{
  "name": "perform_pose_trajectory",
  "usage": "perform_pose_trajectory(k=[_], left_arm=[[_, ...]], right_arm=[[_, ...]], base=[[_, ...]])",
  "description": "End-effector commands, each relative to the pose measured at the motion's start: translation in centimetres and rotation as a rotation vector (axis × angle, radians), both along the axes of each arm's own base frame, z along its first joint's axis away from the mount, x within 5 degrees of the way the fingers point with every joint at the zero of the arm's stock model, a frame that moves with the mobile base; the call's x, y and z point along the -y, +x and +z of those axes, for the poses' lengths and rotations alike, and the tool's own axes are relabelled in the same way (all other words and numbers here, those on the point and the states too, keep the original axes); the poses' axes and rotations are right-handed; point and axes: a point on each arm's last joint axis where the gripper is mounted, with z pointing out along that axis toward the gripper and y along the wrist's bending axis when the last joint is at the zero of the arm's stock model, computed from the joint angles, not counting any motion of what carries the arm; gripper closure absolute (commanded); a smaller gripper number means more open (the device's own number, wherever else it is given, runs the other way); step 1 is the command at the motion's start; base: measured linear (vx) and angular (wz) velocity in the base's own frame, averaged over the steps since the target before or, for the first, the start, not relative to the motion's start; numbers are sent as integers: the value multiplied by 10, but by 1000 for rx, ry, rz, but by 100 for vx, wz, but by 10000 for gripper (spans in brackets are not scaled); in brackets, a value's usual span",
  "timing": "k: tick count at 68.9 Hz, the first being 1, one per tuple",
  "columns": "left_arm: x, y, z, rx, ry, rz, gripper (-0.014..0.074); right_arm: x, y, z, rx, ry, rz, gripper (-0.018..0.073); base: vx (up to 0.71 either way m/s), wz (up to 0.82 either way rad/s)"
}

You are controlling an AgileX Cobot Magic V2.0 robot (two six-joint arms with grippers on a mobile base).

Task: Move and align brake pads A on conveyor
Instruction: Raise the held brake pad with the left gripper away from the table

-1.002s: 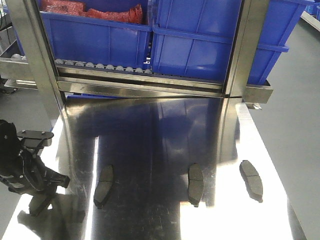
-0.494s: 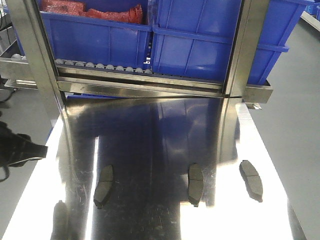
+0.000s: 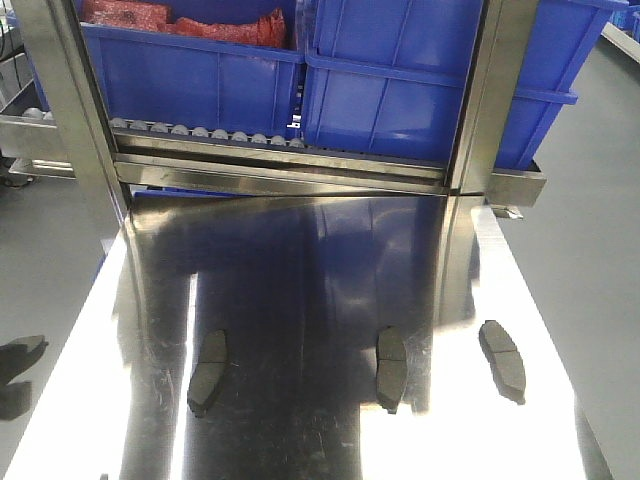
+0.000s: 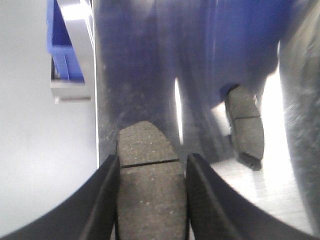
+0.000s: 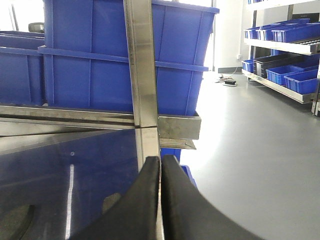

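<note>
**A:** Left side, quick?

**B:** Left gripper [image 4: 152,159] is clamped on a flat dark grey curved brake pad with a centre groove [image 4: 149,197]. The black fingers [image 4: 102,200] press on both long sides. In the wrist view it sits over the shiny stainless steel tabletop [image 4: 145,75], close to the tabletop's left edge. It doesn't touch the steel.

**A:** And in the front view?

**B:** There's a dark pad-shaped piece [image 3: 24,348] at the far left margin, past the tabletop's left edge and over the grey floor [image 3: 50,250]. It's the held one. No arm shows there.

**A:** Other pads?

**B:** Three more lie flat on the tabletop [image 3: 320,280], all toward its near edge, long axes running near-to-far, well apart. The left pad [image 3: 208,372] is near the left edge. The middle pad [image 3: 391,368] is right of centre. The right pad [image 3: 502,358] is near the right edge, slightly angled. The left wrist view also shows a pad on the steel [image 4: 245,127] beside the held one, not touching it.

**A:** Right side?

**B:** Right gripper [image 5: 160,160] has its fingers pressed together with nothing between them. It's short of the tabletop's near edge, facing the upright steel rack post [image 5: 142,65].

**A:** Background?

**B:** Blue plastic bins [image 3: 400,80] sit on the rack behind the tabletop's far edge, and one holds red material [image 3: 180,20].
</note>
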Motion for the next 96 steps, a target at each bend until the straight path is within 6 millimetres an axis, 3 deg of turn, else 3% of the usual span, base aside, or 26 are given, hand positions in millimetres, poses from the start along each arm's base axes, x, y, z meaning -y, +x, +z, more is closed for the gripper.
perform_pose_trajectory(k=[1,12,30,96], left_arm=[[-1,-12,21,201,-67,21,604],[-3,-39,23,304,-89,19,603],[-6,-62,24,413,-102,18,603],[-7,-65,25,431,-106,17,603]], right_arm=[[0,-1,3,71,-13,4,571],[0,-1,3,71,-13,4,571],[0,-1,3,71,-13,4,571],[0,-1,3,71,-13,4,571]], base=[[0,0],[0,0],[0,0],[0,0]])
